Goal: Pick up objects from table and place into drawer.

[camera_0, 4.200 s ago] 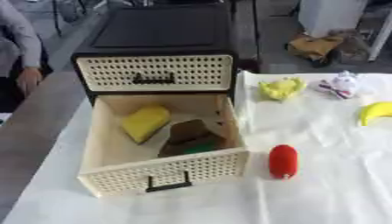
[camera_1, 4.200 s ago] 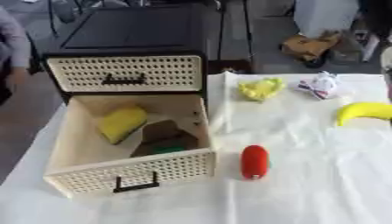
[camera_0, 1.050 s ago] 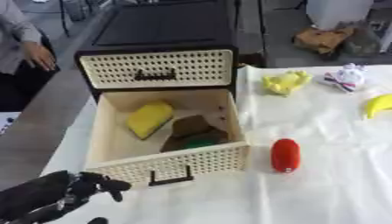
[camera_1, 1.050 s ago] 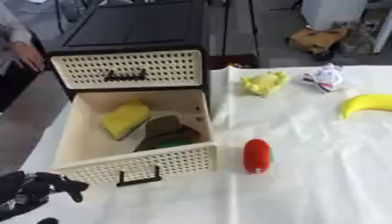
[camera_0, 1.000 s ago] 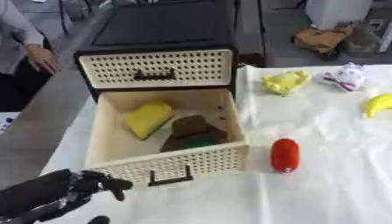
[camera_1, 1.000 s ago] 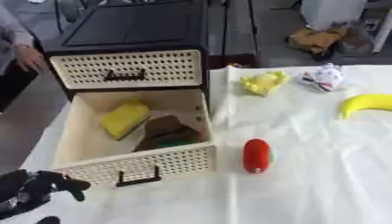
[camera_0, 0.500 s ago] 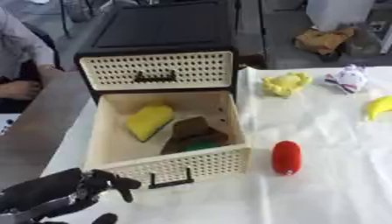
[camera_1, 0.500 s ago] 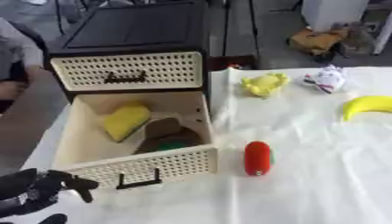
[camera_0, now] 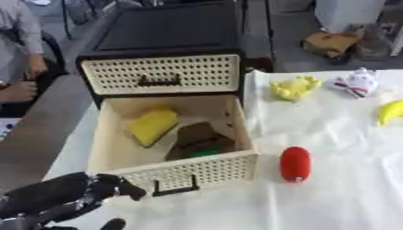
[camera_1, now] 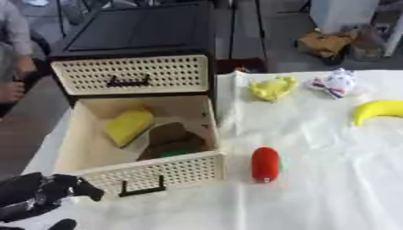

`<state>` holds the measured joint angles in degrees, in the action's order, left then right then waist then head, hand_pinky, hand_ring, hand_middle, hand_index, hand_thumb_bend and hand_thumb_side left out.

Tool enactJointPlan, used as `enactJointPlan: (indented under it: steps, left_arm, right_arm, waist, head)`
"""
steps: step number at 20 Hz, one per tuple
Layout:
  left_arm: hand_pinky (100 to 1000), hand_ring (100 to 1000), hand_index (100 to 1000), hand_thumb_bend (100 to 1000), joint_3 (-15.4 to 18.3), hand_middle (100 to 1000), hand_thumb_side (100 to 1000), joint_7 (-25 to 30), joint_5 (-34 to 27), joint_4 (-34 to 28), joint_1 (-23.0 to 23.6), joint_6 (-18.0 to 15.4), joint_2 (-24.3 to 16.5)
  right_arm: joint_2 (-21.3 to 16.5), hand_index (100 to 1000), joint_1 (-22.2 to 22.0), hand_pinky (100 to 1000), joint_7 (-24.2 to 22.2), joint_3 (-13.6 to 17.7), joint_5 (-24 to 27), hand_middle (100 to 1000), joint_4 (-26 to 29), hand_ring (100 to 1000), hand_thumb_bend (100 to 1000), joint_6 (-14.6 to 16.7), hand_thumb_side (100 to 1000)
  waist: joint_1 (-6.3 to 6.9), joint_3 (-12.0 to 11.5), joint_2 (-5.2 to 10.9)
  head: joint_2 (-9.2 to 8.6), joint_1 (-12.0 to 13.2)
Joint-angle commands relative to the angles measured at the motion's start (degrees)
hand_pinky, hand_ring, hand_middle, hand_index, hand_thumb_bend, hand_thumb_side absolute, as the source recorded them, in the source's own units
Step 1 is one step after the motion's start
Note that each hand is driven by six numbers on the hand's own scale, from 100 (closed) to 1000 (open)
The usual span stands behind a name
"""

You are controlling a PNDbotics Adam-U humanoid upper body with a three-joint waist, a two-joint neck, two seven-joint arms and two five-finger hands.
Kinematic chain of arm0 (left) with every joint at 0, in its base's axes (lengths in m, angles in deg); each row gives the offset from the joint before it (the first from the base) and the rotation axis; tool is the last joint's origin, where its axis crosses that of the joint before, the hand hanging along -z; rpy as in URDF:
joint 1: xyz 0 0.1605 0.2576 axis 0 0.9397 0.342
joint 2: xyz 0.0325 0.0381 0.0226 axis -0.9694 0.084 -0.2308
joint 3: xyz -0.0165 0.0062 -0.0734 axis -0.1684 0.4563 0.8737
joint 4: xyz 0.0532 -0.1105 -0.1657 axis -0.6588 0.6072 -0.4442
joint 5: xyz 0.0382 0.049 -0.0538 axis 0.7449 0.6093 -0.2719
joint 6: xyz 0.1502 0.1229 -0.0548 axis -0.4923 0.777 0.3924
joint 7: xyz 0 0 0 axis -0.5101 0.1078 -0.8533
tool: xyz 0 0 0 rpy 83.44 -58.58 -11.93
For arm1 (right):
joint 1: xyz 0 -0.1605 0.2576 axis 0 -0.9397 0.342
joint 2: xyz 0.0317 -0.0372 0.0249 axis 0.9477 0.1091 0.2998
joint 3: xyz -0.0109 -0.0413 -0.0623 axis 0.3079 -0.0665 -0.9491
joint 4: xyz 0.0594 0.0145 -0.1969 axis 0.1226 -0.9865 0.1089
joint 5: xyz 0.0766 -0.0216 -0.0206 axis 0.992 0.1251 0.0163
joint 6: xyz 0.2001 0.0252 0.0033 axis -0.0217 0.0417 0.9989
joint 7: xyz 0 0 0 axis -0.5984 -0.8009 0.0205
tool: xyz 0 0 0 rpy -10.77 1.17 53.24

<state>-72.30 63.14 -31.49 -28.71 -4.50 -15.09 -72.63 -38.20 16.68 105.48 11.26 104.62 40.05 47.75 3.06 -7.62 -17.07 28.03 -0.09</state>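
The cream perforated lower drawer (camera_0: 181, 173) stands pulled open, holding a yellow sponge-like block (camera_0: 154, 125) at its ten o'clock and a brown lump with a green bit (camera_0: 198, 141) towards four. The black left hand (camera_0: 75, 192) sits at seven o'clock of the drawer front, fingers open, gripping nothing. On the white cloth (camera_0: 346, 179) a red capsule-shaped object (camera_0: 296, 163) lies at three o'clock of the drawer, a yellow banana (camera_1: 379, 110) farther right

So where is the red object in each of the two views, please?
Left eye view: red object lies right of centre, beside the open drawer's front corner.
Right eye view: also beside that corner, nearer the picture's middle.
Shared landmark: the drawer's black handle.
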Motion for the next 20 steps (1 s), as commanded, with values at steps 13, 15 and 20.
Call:
enactJointPlan:
  steps: [13,15,20]
  left_arm:
    - [100,100,1000,100,-0.3,808,955,6.3,3.5,2.1,-0.1,7.7,-0.7]
    - [100,100,1000,100,-0.4,817,951,7.1,2.9,3.1,-0.6,8.4,-0.2]
    - [100,100,1000,100,-0.1,844,954,7.3,2.2,6.3,-1.8,9.6,0.8]
  right_arm:
    - [0.1,723,1.6,516,1.2,0.9,0.1,567,0.9,746,339,-1.1,1000]
    - [0.2,723,1.6,516,1.1,0.9,0.1,567,0.9,746,339,-1.2,1000]
    - [0.5,723,1.6,516,1.0,1.0,-0.1,567,0.9,746,342,-1.5,1000]
  waist:
    - [-0.02,1.1,0.58]
    - [0.01,1.2,0.52]
    - [0.1,1.6,0.38]
  head:
    - [-1.38,0.9]
    - [-1.48,1.0]
    - [-1.91,1.1]
